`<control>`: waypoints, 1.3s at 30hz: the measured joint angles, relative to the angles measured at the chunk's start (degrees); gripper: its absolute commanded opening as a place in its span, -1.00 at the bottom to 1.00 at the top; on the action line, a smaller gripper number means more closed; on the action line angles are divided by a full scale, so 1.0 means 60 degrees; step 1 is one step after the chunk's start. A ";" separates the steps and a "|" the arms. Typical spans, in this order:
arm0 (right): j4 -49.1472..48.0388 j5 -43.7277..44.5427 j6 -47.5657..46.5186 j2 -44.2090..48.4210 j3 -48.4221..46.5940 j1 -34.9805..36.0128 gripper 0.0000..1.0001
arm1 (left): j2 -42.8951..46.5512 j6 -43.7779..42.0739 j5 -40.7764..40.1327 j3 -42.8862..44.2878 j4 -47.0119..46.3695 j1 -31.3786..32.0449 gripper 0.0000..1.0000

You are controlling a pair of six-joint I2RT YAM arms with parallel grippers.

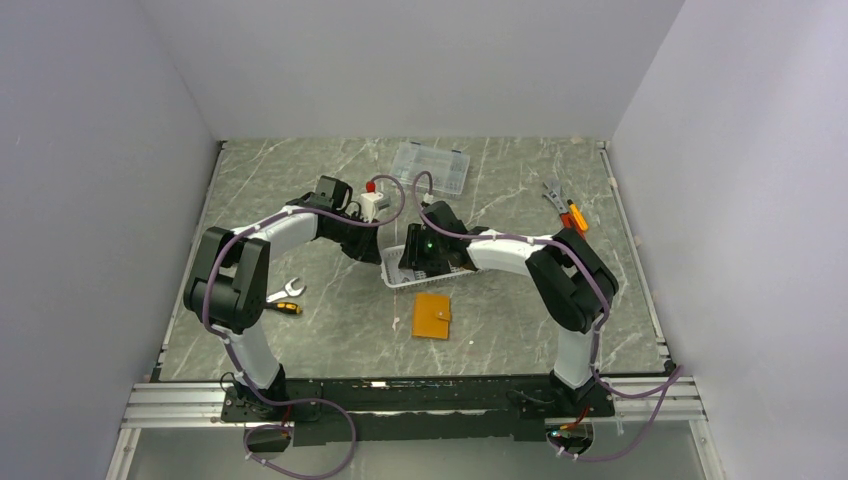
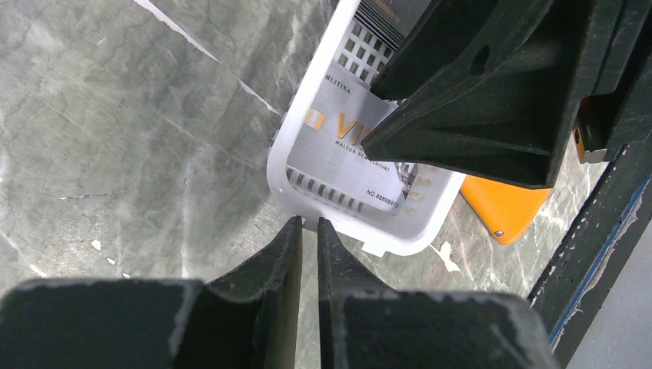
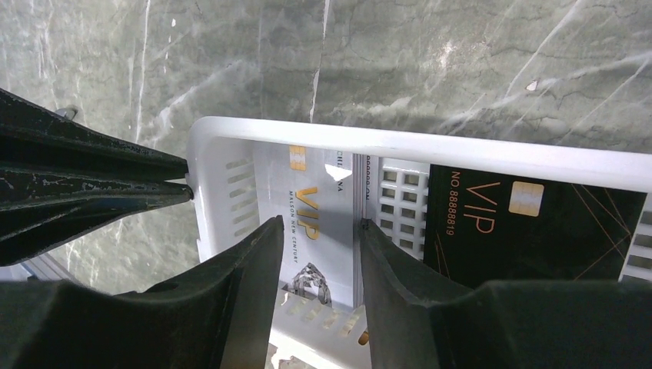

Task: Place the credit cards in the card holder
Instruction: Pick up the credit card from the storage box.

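Right end effector (image 3: 321, 223) half-spread astride silver-white VIP plastic card (image 3: 315, 184) in white slotted plastic basket (image 3: 461, 154), grip: cannot tell | left end effector (image 2: 309, 221) nearly pressed together, gripping basket rim | flat orange leather card holder (image 1: 432, 316) on desk (image 1: 500, 340)

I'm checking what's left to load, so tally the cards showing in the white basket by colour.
Grey-white card: 1
Black card: 1
Total showing: 2. Any cards underneath are hidden.
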State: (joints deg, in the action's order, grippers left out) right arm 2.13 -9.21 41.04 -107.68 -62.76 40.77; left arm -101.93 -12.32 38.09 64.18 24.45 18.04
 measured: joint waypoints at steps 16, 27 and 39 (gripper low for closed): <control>0.0240 0.0182 0.0018 0.0353 -0.0091 0.0102 -0.16 | 0.0026 0.0000 -0.0004 -0.0033 0.0000 0.0000 -0.72; -0.0087 -0.0171 0.0204 0.0401 -0.0135 0.0004 -0.36 | 0.0073 -0.0004 -0.0117 -0.0036 0.0084 -0.0004 -0.74; -0.2499 -0.2302 0.1330 0.0153 0.0597 -0.0208 -0.31 | 0.0109 -0.0004 -0.0153 -0.0040 0.0098 -0.0007 -0.75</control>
State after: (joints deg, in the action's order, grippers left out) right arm -12.86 -23.03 49.01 -106.76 -59.18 39.53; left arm -101.27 -12.34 37.17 63.94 25.04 18.00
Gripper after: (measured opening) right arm 0.338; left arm 0.134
